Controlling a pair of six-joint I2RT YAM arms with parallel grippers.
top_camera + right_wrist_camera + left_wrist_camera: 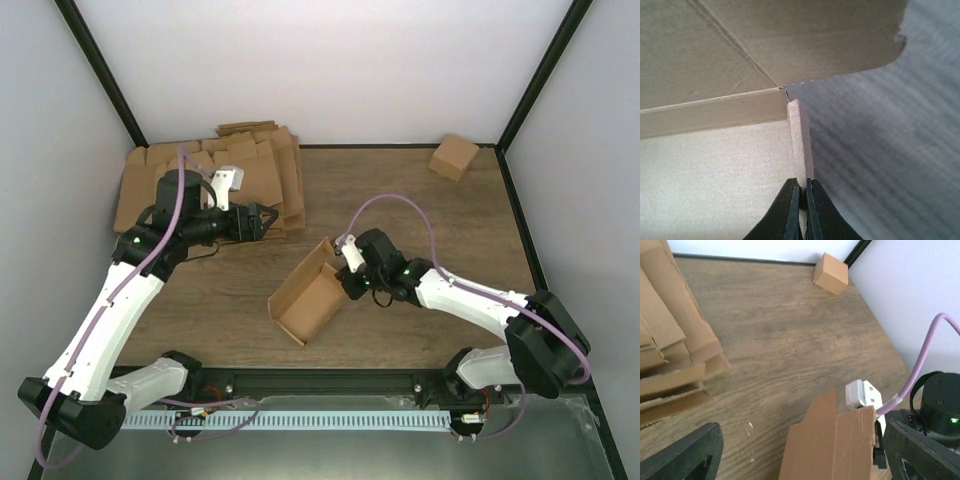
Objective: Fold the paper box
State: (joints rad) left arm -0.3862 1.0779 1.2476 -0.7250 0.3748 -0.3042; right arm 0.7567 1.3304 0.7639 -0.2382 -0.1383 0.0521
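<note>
The paper box (310,296) lies open-topped in the middle of the table, a shallow brown tray with one end flap sticking up toward the back. My right gripper (350,276) is shut on the box's right wall. In the right wrist view the fingertips (794,200) pinch the edge of that wall (801,145). My left gripper (262,220) hovers open beside the cardboard pile, apart from the box. Its dark fingers (685,455) stand wide at the frame's bottom corners, with the box (830,440) farther off between them.
A thick pile of brown cardboard blanks (215,180) fills the back left corner and shows again (665,340) in the left wrist view. A small cube-like carton (454,156) sits at the back right near the black frame post. White walls enclose the table.
</note>
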